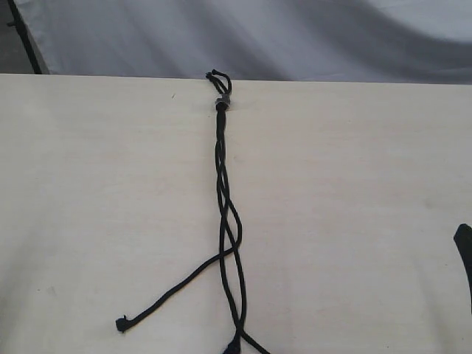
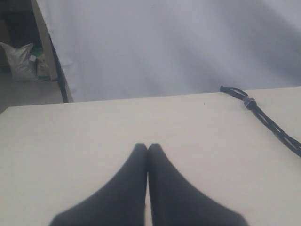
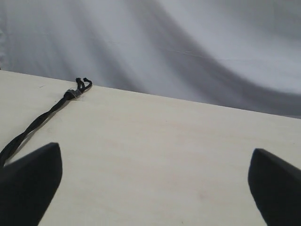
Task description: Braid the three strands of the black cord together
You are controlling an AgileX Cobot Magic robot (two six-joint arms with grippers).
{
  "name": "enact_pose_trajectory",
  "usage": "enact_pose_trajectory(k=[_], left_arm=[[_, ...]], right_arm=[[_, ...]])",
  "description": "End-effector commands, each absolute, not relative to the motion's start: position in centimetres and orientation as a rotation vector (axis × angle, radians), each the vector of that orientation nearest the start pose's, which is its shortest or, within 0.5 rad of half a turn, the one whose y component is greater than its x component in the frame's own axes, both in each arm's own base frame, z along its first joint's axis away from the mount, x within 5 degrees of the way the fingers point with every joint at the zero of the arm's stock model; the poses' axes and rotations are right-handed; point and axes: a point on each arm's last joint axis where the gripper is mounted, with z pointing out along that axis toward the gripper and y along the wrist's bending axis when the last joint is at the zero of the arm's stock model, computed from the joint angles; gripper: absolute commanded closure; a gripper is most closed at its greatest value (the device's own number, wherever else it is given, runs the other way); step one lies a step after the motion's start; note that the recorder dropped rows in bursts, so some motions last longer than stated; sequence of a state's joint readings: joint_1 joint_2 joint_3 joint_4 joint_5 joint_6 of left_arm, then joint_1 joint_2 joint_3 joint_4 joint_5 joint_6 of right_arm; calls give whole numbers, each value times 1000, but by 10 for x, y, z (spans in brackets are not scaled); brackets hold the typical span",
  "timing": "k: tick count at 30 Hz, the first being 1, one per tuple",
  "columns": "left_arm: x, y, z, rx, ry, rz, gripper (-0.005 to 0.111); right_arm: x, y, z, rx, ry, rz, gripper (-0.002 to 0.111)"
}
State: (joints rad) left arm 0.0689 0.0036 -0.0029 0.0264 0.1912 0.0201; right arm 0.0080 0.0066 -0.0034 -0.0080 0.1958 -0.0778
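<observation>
black cord [image 1: 219, 147] on table [image 1: 88, 184], partly braided w/ 1 strand [image 1: 169, 291] splayed left.

Your exterior view looks steeply down the pale table [image 1: 354, 221] from its near side, facing the grey band [image 1: 223, 102] of the black cord [image 1: 220, 169] at the far edge. Both wrist views sit low and close over the tabletop, facing that band from opposite sides. All three share the band and the grey backdrop [image 1: 295, 37] behind it.

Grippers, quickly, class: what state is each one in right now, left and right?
Left gripper: jaws shut, holding nothing.
Right gripper: jaws wide open, holding nothing.
</observation>
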Motion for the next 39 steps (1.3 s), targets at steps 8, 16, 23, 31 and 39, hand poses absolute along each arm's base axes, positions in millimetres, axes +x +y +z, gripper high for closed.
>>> enact_pose_trajectory(k=[8, 16, 23, 31, 39], left_arm=[[56, 4, 196, -31, 1678, 85, 106], [56, 4, 196, -31, 1678, 85, 106], [56, 4, 196, -31, 1678, 85, 106], [56, 4, 196, -31, 1678, 85, 106], [56, 4, 196, -31, 1678, 85, 106]], right_arm=[[56, 0, 194, -72, 1696, -64, 9], [55, 0, 192, -60, 1721, -49, 89], [55, 0, 189, -43, 1752, -34, 109], [53, 0, 182, -50, 1830, -40, 109], [53, 0, 182, -48, 1830, -39, 109]])
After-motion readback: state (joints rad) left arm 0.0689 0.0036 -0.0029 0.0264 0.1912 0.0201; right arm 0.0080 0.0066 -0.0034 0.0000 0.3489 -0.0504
